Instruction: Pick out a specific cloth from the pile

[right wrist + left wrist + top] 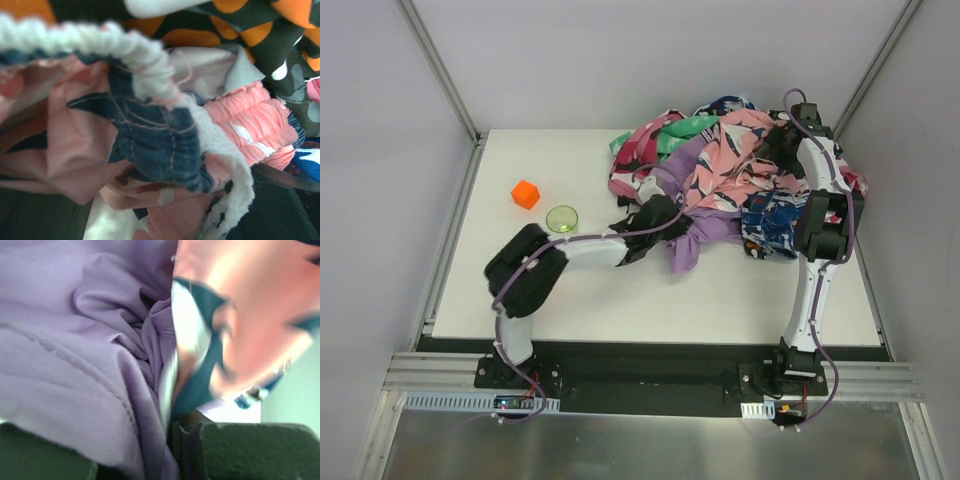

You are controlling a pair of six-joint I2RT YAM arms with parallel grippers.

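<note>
Two grippers. Left gripper (655, 215) fingers (250, 450) clamped on cloth (695, 245) at pile (730, 165) edge; right gripper (782, 140) buried in pile, fingers: cannot tell. Cube (525, 194) well apart.

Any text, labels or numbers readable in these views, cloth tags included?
No readable text in any view.
The pile and the lavender cloth: printed patterns only; no lettering or tag shows.
The orange cube and the green cup: no markings visible.
The small coloured parts at the left arm's base: too small to read.
</note>
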